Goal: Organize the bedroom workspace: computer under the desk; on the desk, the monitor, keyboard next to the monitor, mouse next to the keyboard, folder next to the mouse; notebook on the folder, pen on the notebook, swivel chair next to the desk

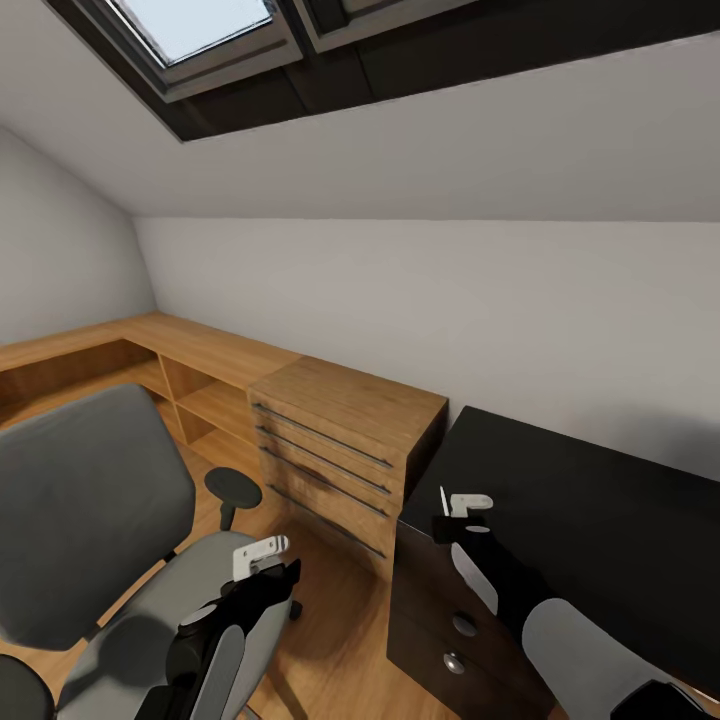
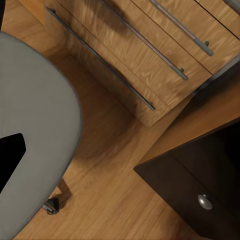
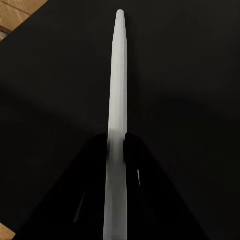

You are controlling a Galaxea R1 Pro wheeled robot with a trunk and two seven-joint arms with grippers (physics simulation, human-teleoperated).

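The right gripper [image 1: 462,512], at centre right of the head view, is clamped on the pen [image 3: 116,100] above the desk [image 1: 600,500]; carry it level until the notebook appears, then lower gently.

We see the desk [image 1: 600,500] with a black, matt, smooth top, and its drawer unit has small round knobs [image 2: 204,201] that look like dull metal. The dresser [image 1: 340,450] beside it looks like light wood with a clear grain and a soft shine, and its long handles [image 2: 175,30] look like brushed metal. The floor [image 1: 340,640] looks like the same warm wood. The swivel chair [image 1: 90,500] is covered in grey cloth, matt and padded. The pen [image 3: 116,100] looks like white plastic, smooth. The right gripper [image 3: 116,150] looks like glossy black plastic.
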